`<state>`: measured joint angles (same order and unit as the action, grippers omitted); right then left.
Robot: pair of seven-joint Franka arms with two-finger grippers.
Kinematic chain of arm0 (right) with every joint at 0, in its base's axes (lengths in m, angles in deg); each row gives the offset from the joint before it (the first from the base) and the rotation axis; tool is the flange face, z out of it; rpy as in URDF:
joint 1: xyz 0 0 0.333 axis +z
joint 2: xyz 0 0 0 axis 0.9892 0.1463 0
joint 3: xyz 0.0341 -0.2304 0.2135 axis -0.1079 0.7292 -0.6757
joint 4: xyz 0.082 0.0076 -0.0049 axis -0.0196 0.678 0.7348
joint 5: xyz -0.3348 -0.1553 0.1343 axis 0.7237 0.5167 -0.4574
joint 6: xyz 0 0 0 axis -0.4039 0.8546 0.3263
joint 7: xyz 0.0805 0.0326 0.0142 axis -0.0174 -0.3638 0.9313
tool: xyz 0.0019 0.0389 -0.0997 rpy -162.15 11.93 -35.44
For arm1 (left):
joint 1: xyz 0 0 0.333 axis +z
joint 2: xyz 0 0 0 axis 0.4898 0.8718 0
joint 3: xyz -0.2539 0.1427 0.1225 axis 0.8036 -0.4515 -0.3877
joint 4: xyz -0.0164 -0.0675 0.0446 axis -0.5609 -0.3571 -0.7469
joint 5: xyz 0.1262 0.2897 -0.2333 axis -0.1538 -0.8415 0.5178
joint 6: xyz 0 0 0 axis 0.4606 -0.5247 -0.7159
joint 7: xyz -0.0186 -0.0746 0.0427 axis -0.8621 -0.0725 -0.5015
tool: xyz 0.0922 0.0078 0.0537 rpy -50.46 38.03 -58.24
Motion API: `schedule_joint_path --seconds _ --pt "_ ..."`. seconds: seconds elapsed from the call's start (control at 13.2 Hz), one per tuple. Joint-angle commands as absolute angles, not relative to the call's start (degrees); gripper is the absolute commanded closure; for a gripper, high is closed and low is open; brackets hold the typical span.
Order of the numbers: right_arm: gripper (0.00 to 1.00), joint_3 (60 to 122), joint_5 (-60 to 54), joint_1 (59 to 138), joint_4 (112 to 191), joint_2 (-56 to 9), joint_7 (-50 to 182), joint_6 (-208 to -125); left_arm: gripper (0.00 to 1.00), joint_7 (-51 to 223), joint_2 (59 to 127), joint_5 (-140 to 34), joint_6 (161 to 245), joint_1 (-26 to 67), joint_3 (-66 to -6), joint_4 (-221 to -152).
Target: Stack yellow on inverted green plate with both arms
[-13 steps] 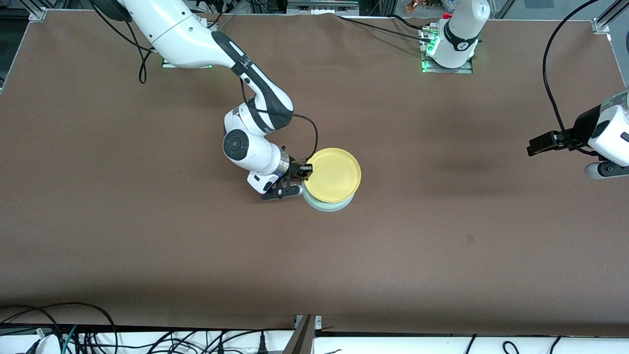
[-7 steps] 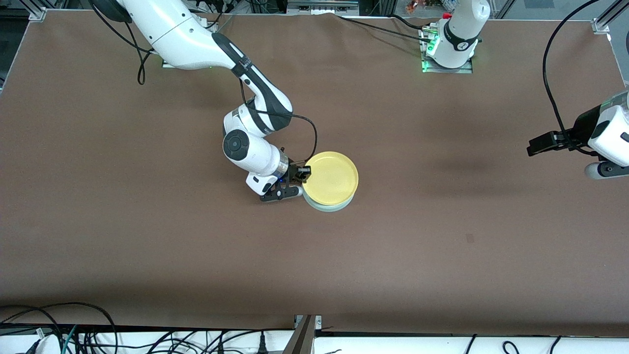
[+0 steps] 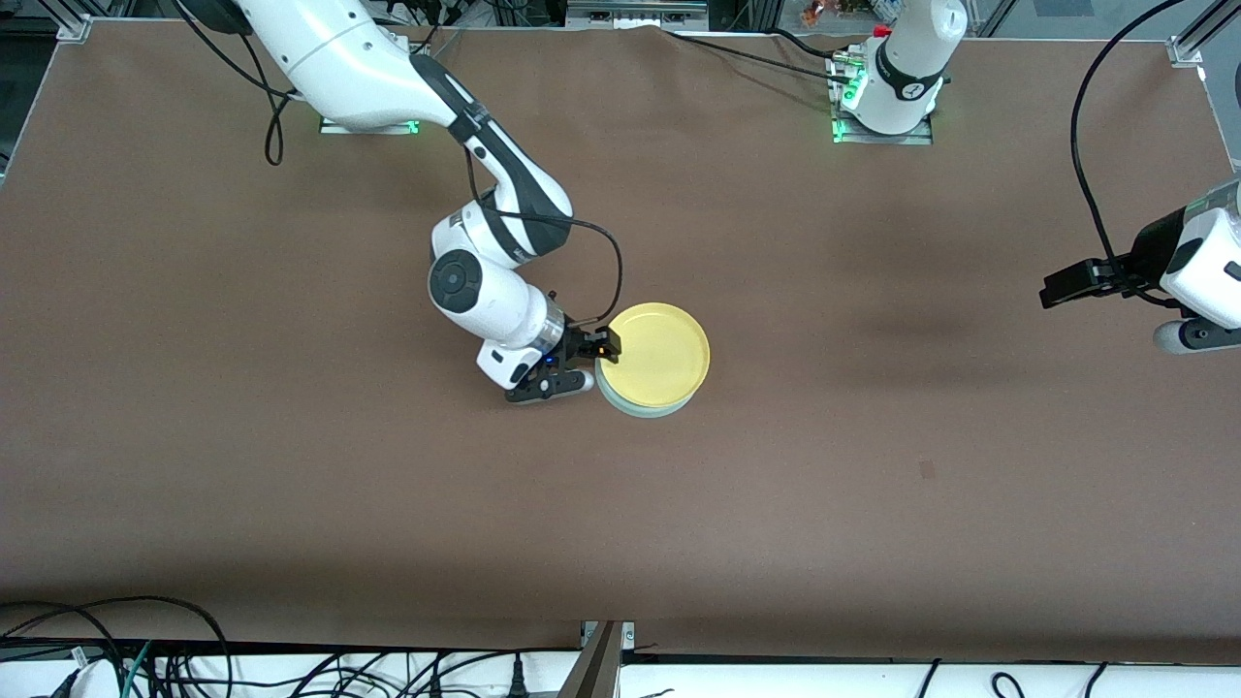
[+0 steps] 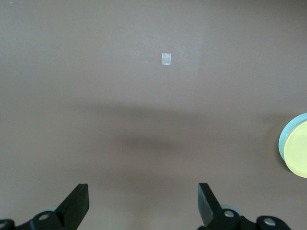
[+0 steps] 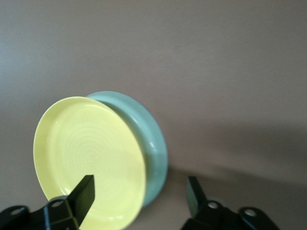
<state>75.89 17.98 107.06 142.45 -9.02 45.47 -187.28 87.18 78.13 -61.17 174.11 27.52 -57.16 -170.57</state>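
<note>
Right gripper [image 3: 593,361]: we see its fingers spread, straddling the yellow plate's rim at the right arm's side.
Yellow plate [image 3: 657,355]: between those fingers, resting upright on the green plate.
Green plate [image 3: 644,407]: directly under it, upside down on the table [image 3: 873,465].
Left gripper [image 4: 143,206]: we see it parted, holding nothing, waiting over bare table, well apart from the plates.

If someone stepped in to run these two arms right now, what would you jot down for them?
Right gripper: open, low at the yellow plate's rim, on the side toward the right arm's end.
Left gripper: open, waiting over bare table at the left arm's end.
Yellow plate sits face up on the inverted green plate, mid-table.
Done: stacking appears complete.
Left: back the right arm away.
</note>
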Motion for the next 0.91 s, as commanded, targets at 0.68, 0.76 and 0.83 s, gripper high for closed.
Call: schedule_joint_path --seconds 0.68,0.76,0.83 --pt "0.0 99.0 32.3 106.1 141.9 -37.1 50.1 -146.2 0.0 86.1 79.1 -59.8 173.6 28.3 -57.2 -169.0" --pt "0.0 98.7 32.4 103.8 141.6 -38.8 51.3 -143.3 0.0 86.1 79.1 -59.8 173.6 28.3 -57.0 -169.0" --pt "0.0 96.3 32.7 99.9 141.4 -40.4 51.3 -139.3 0.0 86.1 79.1 -59.8 173.6 28.3 -56.9 -168.9"
